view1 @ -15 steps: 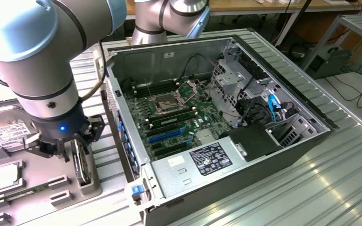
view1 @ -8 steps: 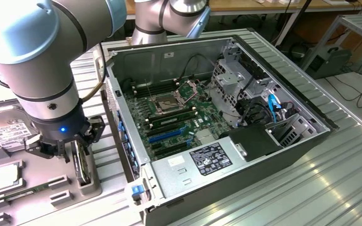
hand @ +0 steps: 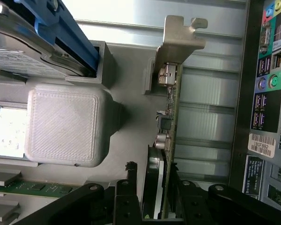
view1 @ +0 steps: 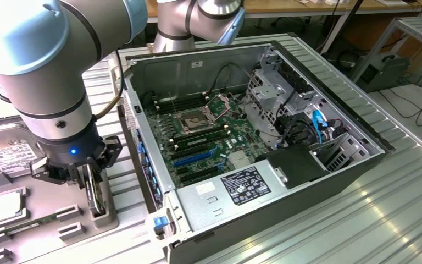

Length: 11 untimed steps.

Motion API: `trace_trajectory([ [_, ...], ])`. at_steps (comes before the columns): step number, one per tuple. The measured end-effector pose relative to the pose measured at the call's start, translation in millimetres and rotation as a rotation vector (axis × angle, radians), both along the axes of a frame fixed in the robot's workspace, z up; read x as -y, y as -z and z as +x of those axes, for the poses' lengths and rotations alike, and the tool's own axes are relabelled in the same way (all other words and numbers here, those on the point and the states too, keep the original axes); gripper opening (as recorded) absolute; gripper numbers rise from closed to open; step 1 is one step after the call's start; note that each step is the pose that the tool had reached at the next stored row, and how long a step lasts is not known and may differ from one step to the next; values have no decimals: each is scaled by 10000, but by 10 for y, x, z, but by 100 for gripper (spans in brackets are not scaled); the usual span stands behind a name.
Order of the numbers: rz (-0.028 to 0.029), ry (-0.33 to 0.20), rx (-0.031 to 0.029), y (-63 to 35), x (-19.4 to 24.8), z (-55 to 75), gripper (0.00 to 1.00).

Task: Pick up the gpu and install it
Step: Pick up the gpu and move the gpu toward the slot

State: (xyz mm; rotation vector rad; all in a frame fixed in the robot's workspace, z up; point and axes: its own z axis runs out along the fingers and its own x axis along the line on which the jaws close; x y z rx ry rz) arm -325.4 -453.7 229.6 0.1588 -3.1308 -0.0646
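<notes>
My claw (view1: pixel 86 186) straddles the card (hand: pixel 167 124), which stands on edge in its gray holder (view1: pixel 112 220) at the exterior view's lower left. I can't tell whether it grips yet. An off-centre clamp could tilt the card and jam it in the holder.

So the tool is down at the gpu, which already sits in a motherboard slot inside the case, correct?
No. The tool is down at the gpu, but the card stands on edge in the grey holder outside the case, as the exterior view shows.
</notes>
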Motion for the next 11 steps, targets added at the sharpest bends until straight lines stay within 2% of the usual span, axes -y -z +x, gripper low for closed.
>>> trace_trajectory([
  [11,-7,0,0,10,0,20,36],
])
